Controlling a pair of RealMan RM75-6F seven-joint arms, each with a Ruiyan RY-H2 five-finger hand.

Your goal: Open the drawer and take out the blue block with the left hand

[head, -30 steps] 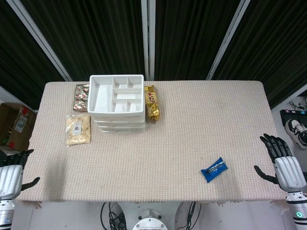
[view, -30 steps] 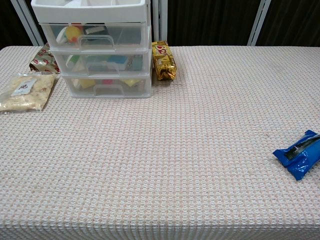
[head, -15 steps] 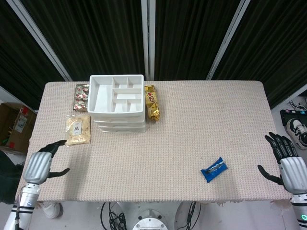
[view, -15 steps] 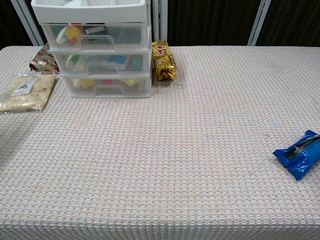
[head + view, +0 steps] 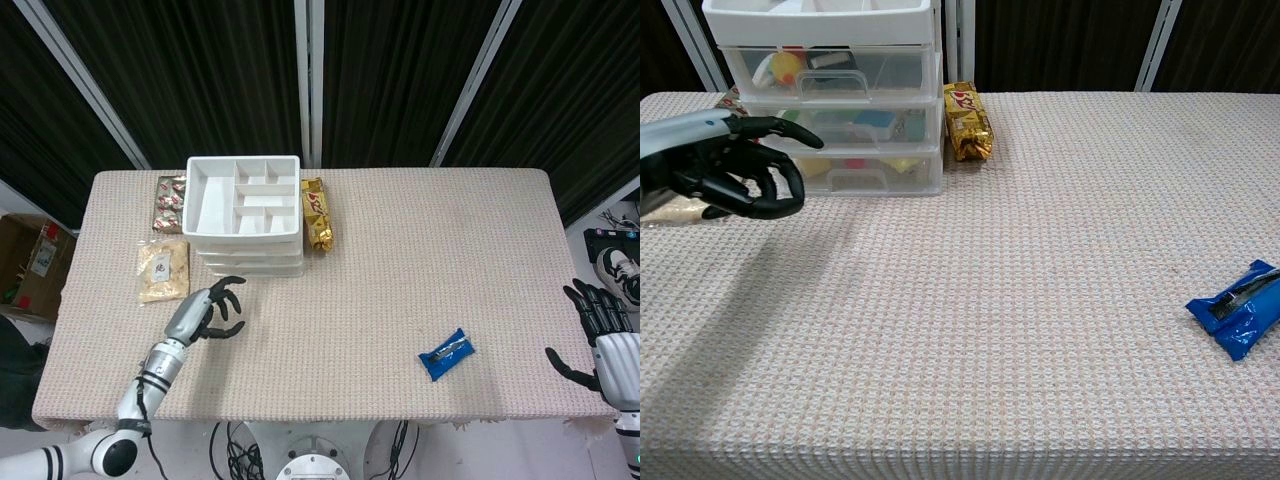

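A white three-drawer unit (image 5: 247,225) stands at the back left of the table, all drawers pushed in. Through the clear front of the middle drawer (image 5: 840,125) I see a blue block (image 5: 872,120) among other small items. My left hand (image 5: 207,311) hovers just in front of the unit's lower left corner, holding nothing. In the chest view the left hand (image 5: 728,168) has loosely curved, spread fingers at about the height of the bottom drawer's handle (image 5: 853,179), short of touching it. My right hand (image 5: 608,343) hangs open past the table's right edge.
A gold snack pack (image 5: 317,216) lies against the unit's right side. Left of the unit are a beige bag (image 5: 164,270) and a red-brown packet (image 5: 170,201). A blue wrapper (image 5: 446,354) lies front right.
My left hand has swept in from the table's front left corner to just in front of the drawers. The right hand has drifted slightly outward and toward me.
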